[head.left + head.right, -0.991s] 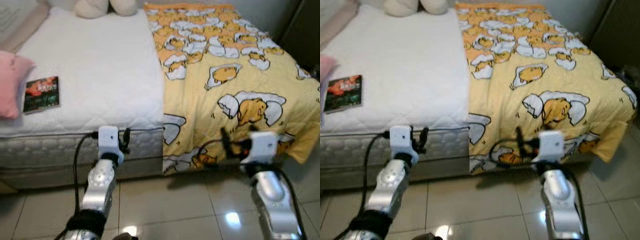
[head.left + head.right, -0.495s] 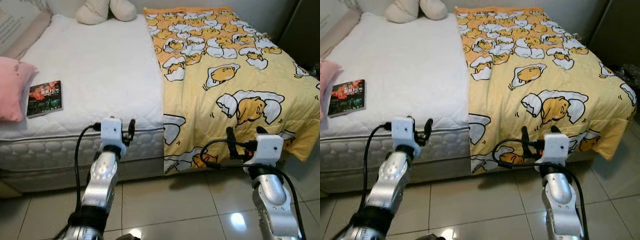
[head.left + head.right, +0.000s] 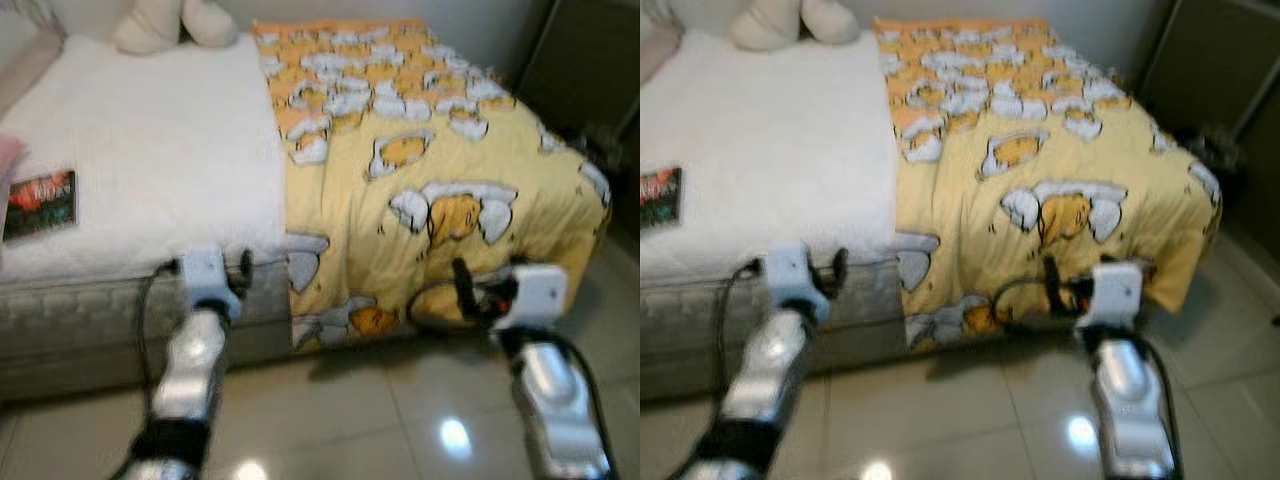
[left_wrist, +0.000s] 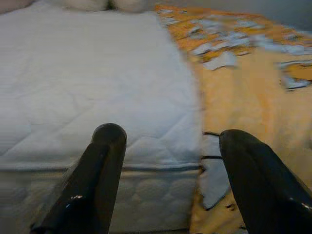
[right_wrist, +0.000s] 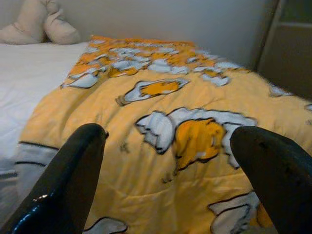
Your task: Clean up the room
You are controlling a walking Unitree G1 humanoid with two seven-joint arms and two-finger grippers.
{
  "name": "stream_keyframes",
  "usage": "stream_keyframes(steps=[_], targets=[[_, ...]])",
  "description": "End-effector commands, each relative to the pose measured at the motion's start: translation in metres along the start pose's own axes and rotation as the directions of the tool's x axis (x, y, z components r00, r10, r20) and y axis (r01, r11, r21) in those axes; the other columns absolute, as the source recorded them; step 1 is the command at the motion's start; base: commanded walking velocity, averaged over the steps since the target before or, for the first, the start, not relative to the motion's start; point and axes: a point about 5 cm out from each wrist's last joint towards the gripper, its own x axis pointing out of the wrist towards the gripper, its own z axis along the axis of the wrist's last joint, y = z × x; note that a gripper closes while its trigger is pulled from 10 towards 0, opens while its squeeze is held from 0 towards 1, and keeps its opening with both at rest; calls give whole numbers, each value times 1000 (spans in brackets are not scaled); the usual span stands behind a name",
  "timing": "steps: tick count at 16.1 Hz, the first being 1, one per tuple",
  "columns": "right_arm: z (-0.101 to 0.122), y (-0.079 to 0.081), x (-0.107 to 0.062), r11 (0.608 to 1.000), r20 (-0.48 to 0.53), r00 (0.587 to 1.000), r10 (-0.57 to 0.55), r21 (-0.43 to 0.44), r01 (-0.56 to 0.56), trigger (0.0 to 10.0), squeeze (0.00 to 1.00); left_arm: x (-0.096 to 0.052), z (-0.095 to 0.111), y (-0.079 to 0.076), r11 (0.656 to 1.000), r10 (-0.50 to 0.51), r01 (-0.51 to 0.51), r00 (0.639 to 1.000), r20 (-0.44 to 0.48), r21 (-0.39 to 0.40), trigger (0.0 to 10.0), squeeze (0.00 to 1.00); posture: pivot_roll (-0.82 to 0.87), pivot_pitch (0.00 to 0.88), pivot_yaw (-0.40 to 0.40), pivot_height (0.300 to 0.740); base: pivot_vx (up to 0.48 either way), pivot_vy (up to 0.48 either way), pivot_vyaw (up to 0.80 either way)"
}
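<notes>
The yellow blanket (image 3: 430,170) w/ egg cartoons covers the right half of the bed, its long side running head to foot, its near edge hanging down just in front of the right gripper (image 5: 170,185), fingers wide apart, nothing held. The left gripper (image 4: 165,180), also apart & empty, faces the bare white mattress (image 3: 150,170). A book (image 3: 40,204) lies far left, a plush toy (image 3: 170,22) at the head. Nothing blocks the way.

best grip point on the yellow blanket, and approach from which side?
Probably the blanket's straight inner edge, where it ends on the bare white mattress near the bed's front. That edge lies free on a flat surface, so open fingers can pinch it. Come from the front of the bed, low and forward. The left gripper is open and already faces that edge; the right gripper, open, faces the overhanging front drape.
</notes>
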Motion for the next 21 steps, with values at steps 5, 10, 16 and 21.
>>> stream_keyframes(steps=[5, 10, 16, 21], targets=[[-5, -10, -2, 1000, -21, 1000, -20, 10, 20, 10000, 0, 4, 7, -11, 992, -79, 76, 997, 23, 100, 10000, 0, -94, 0, 24, 740, 159, -233, 0], [-7, -7, -3, 1000, -27, 1000, -2, -1, 2, 10000, 0, 3, 9, -28, 987, -160, 159, 986, 36, 31, 10000, 0, -104, 0, 26, 740, 67, 68, 0], [-9, -5, -5, 1000, -37, 999, -3, -3, 3, 10000, 0, 2, 7, -31, 985, -175, 174, 984, 30, 18, 10000, 0, -106, 0, 30, 740, 339, 340, 0], [-9, 0, -6, 1000, -28, 999, 23, -12, -23, 10000, 0, 2, 7, -32, 983, -182, 181, 983, 32, 20, 10000, 0, -105, 0, 33, 740, 420, 119, 353]])
